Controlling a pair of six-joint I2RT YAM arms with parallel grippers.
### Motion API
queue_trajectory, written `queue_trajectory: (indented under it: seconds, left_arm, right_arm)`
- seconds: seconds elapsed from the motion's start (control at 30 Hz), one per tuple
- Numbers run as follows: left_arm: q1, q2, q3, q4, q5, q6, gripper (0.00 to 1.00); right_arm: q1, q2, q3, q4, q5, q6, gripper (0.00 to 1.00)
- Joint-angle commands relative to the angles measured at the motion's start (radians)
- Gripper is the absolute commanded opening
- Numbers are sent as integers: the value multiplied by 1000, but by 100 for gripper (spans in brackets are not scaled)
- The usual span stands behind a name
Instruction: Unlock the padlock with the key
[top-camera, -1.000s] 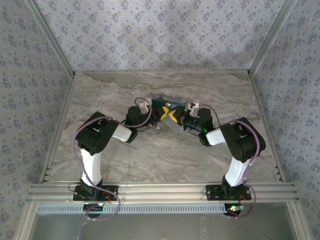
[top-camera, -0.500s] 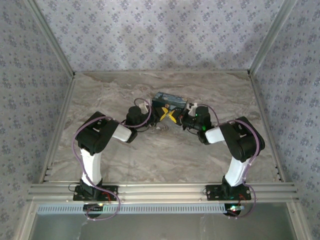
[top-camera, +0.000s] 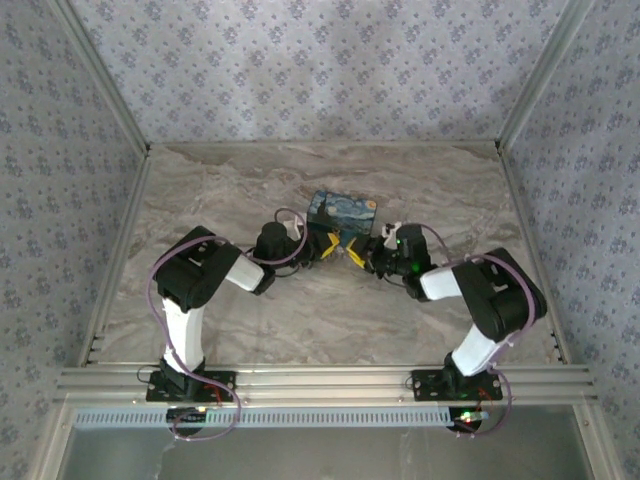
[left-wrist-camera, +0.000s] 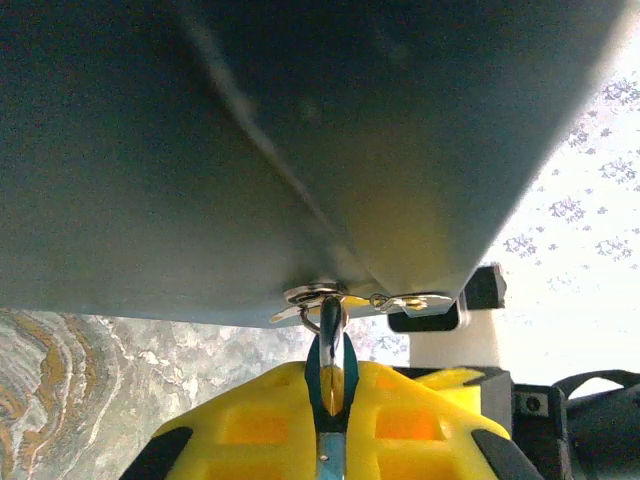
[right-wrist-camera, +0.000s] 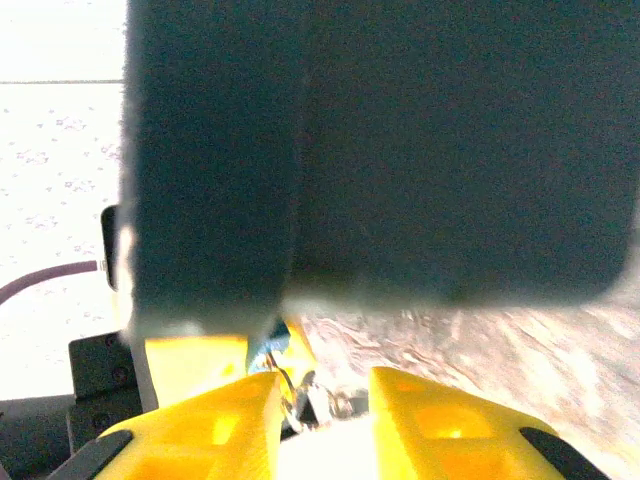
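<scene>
On the marbled desk (top-camera: 300, 320), both arms reach in towards the middle and meet at the near edge of a box (top-camera: 342, 208) printed with a blue and yellow night sky, its printed face turned up towards the overhead camera. The left gripper (top-camera: 327, 246) and the right gripper (top-camera: 356, 256) sit just beside each other there, yellow fingers pointing at the box from either side. In the left wrist view the box looms dark overhead, and the padlock (left-wrist-camera: 332, 385), a small teal-blue body, sits upright between the left gripper's two yellow fingers, which are closed tight on it. Its top reaches up to a silvery metal ring (left-wrist-camera: 314, 295) at the bottom edge of the box. Just to the right of that ring is another small pale metal piece (left-wrist-camera: 410, 300), hanging at the same edge. In the right wrist view the right gripper's yellow fingers (right-wrist-camera: 200, 405) stand apart with a clear gap between them. A blurred cluster of small metal rings lies in that gap, close to the left-hand finger. Whether either finger touches the rings cannot be told.
</scene>
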Motion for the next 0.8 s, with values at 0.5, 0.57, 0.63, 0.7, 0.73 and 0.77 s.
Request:
queue_trajectory:
  seconds: [0.5, 0.57, 0.63, 0.7, 0.73, 0.77]
  left_arm:
    - [-1, -75, 17, -71, 43, 39, 0]
    - [0, -75, 21, -71, 50, 36, 0]
    - [0, -76, 25, -69, 54, 28, 0]
    - [-1, -81, 29, -71, 58, 25, 0]
    - [0, -82, 30, -73, 61, 25, 0]
    - [-1, -84, 33, -77, 64, 25, 0]
  right_arm:
    - [261, -197, 351, -927, 539, -751, 35]
    - [282, -164, 383, -931, 566, -794, 38]
    - [296, -132, 405, -919, 584, -824, 41]
    - [300, -94, 430, -916, 588, -850, 42]
    - [302, -80, 439, -913, 593, -861, 43]
    - [305, -65, 450, -910, 601, -873, 43]
